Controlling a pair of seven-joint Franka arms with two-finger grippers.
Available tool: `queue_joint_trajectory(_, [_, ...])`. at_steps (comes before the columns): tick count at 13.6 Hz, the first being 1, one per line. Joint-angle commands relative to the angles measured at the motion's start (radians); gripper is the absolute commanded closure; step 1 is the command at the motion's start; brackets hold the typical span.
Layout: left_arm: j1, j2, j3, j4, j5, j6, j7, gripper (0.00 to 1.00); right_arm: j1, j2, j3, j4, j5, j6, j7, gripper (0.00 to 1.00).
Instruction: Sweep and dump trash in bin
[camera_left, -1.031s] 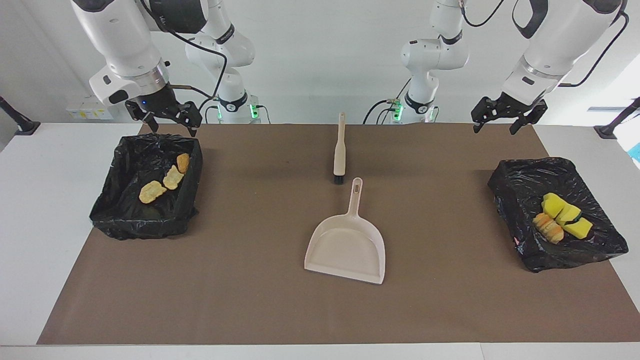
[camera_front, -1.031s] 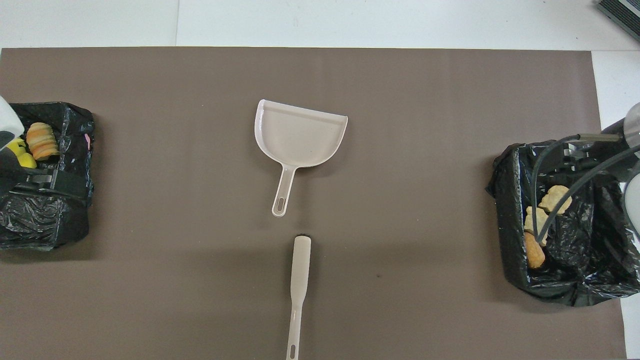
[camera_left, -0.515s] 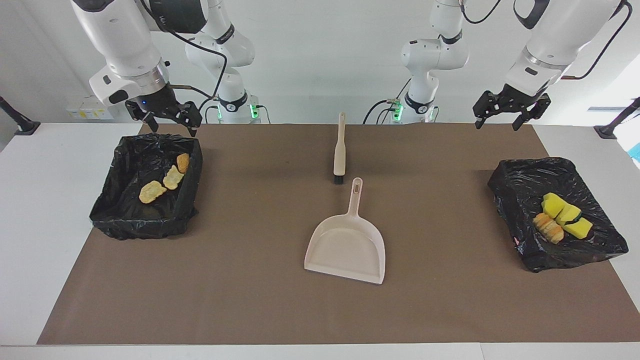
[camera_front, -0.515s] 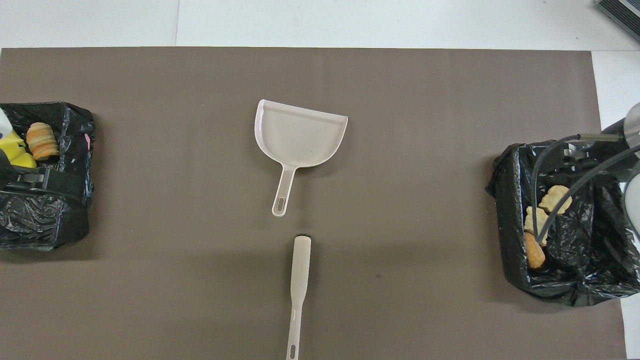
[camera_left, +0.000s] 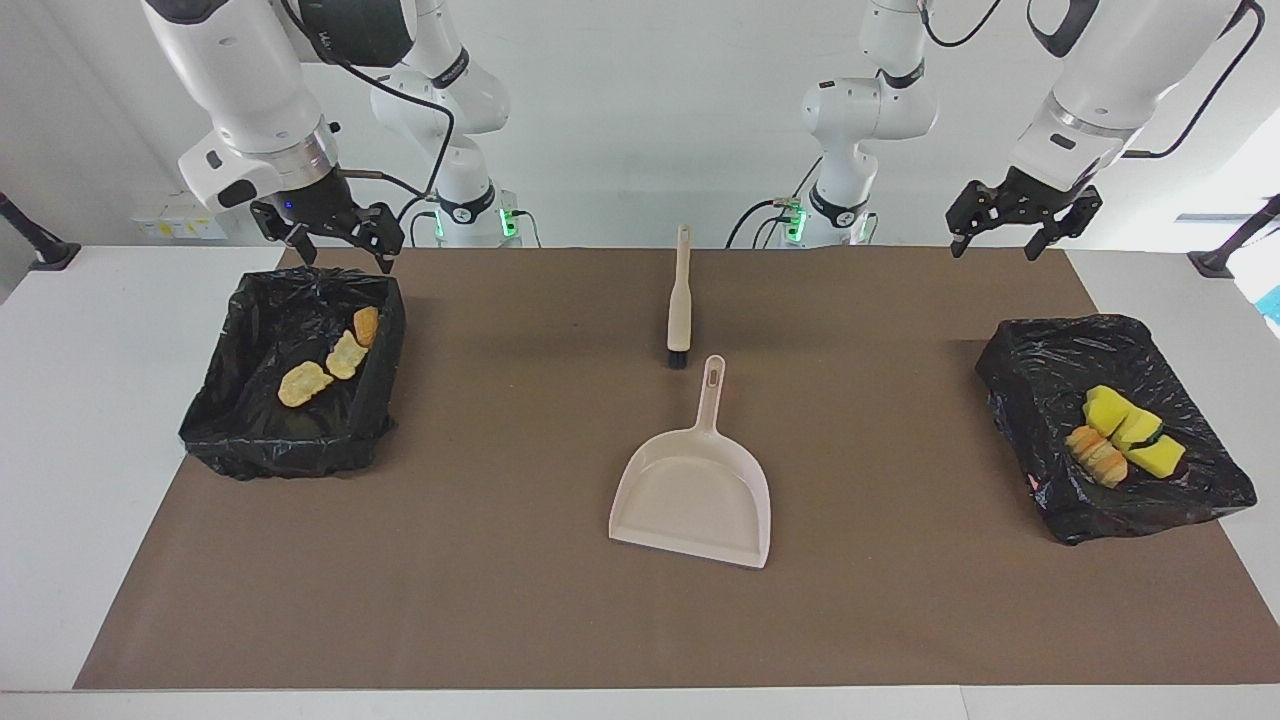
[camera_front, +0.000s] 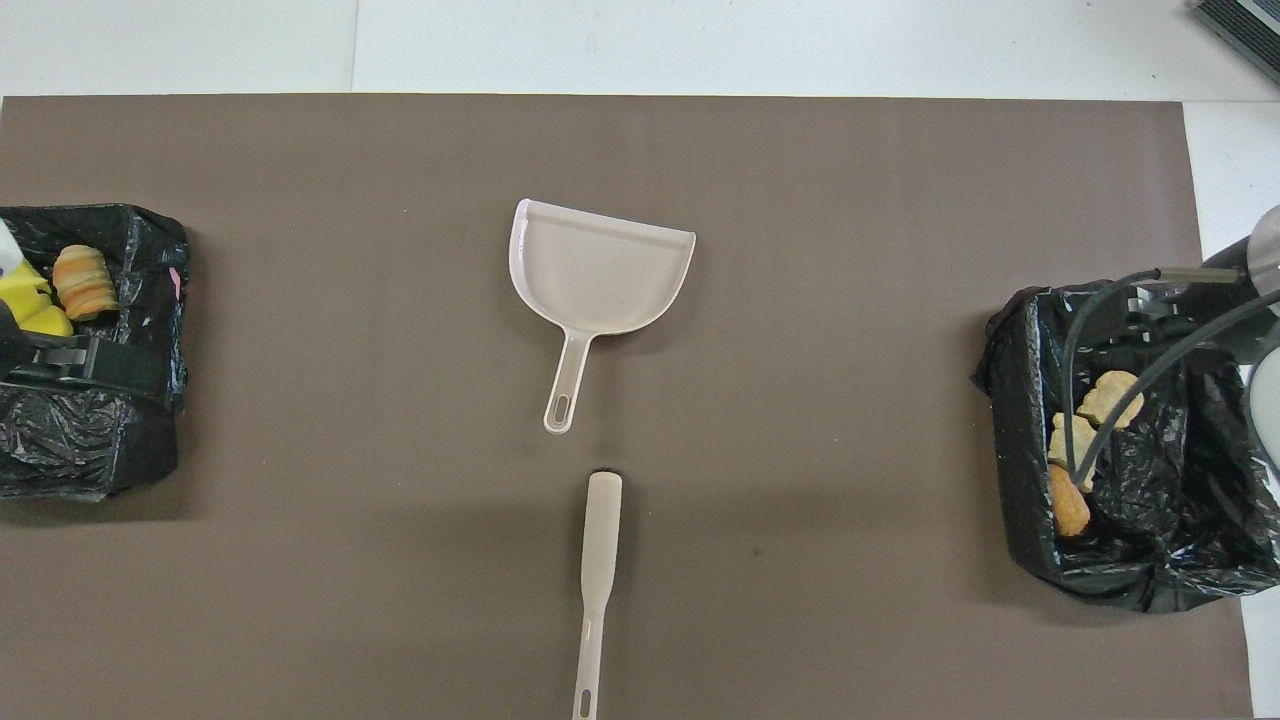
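Trash, tan pieces: three tan-brown crusty bread-like chunks lie inside the black bag-lined bin at the right arm's end, well apart from the beige plastic dustpan that sits mid-mat.
Trash, yellow pieces: yellow sponge pieces, one with a dark green face, and a ridged orange-tan bread chunk touching them lie in the black bag-lined bin at the left arm's end, also well apart from the dustpan.
Dustpan: flat on the brown mat, its pan bare, its handle pointing toward the robots, its open mouth pointing away from them.
Brush: the beige long-handled brush with dark bristles lies nearer to the robots than the dustpan, bristle end just beside the tip of the dustpan's handle, not touching it.
Right gripper: in the air over the bin with the tan chunks, far from the dustpan; fingers spread apart, holding nothing.
Left gripper: in the air by the bin with the yellow pieces, toward the left arm's end from the dustpan; fingers spread apart, holding nothing.
Mat: covers most of the white table under the dustpan.
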Motion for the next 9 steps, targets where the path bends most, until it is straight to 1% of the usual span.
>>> queue_joint_trajectory(1, [0.012,-0.008,-0.008,0.0,-0.001,-0.003,0.002,0.0,-0.015,-0.021,0.005,-0.026,0.007,0.024,-0.031,0.0])
queue_joint_trajectory(4, [0.012,-0.008,-0.008,0.0,-0.001,-0.003,0.002,0.0,-0.03,-0.019,0.001,-0.024,0.007,0.025,-0.061,0.0])
queue_joint_trajectory(6, [0.012,-0.008,-0.008,0.0,-0.001,-0.003,0.002,0.0,-0.091,-0.01,-0.001,-0.02,0.007,0.046,-0.183,0.0])
queue_joint_trajectory(8, [0.012,-0.008,-0.008,0.0,-0.001,-0.003,0.002,0.0,-0.121,-0.006,-0.002,-0.02,-0.001,0.071,-0.193,0.0])
queue_joint_trajectory(9, [0.012,-0.008,-0.008,0.0,-0.001,-0.003,0.002,0.0,-0.124,-0.007,-0.002,-0.021,0.007,0.102,-0.184,0.0])
